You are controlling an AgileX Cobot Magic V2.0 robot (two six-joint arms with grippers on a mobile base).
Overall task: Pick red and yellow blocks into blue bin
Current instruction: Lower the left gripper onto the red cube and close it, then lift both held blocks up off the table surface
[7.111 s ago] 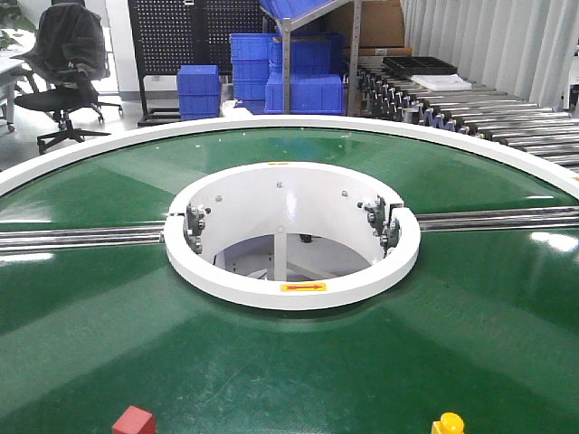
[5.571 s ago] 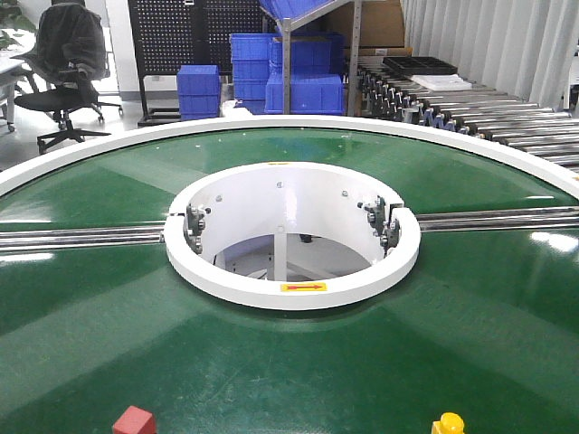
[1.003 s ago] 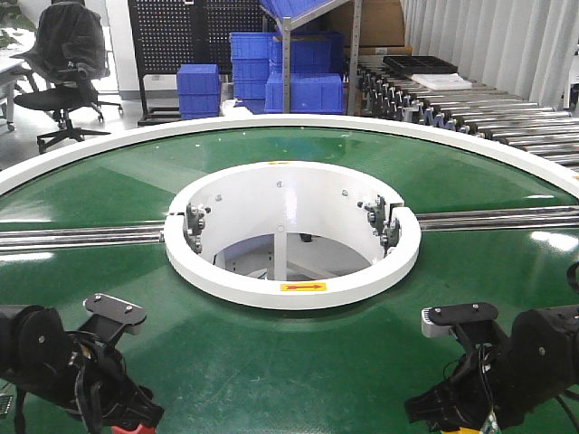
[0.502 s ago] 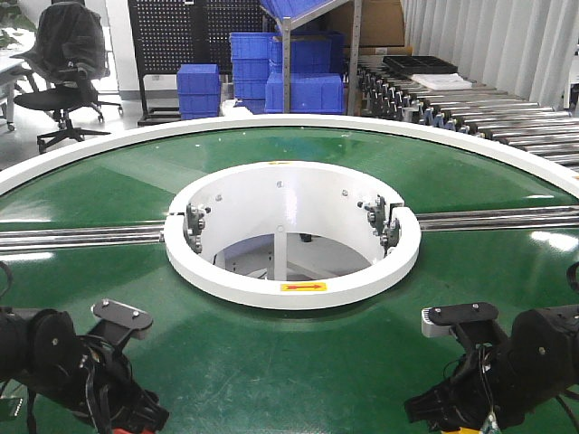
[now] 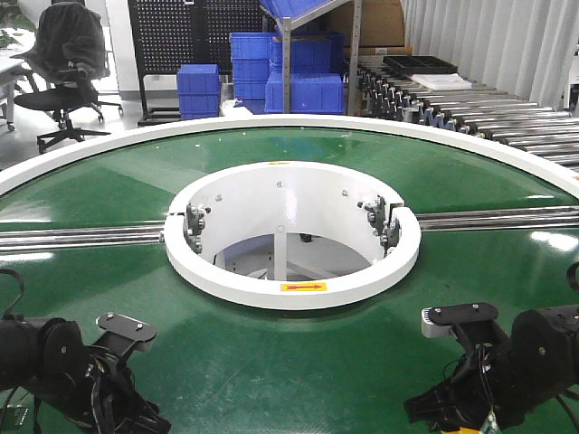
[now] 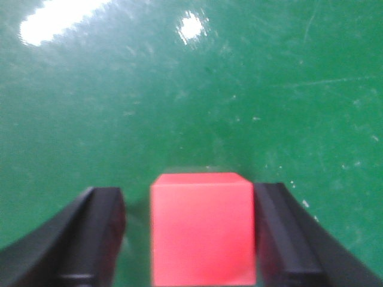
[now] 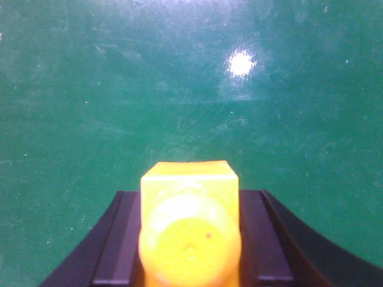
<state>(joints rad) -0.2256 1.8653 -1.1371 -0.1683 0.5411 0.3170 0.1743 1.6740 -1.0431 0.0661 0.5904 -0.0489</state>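
The front view shows two black arms low on the round green belt (image 5: 298, 362), near its white ring (image 5: 291, 287), their bulk hiding the red block and most of the yellow one; the wrist views show them plainly. The left gripper (image 6: 187, 194) stands open astride the matte, sharp-edged red cube (image 6: 202, 230) on the scuffed, glossy belt, one finger (image 6: 278, 233) against the cube, the other apart; the right gripper (image 7: 191, 194) is clamped on the shiny yellow block (image 7: 190, 179), black pads against its flat sides, its rounded knob nearest the lens.
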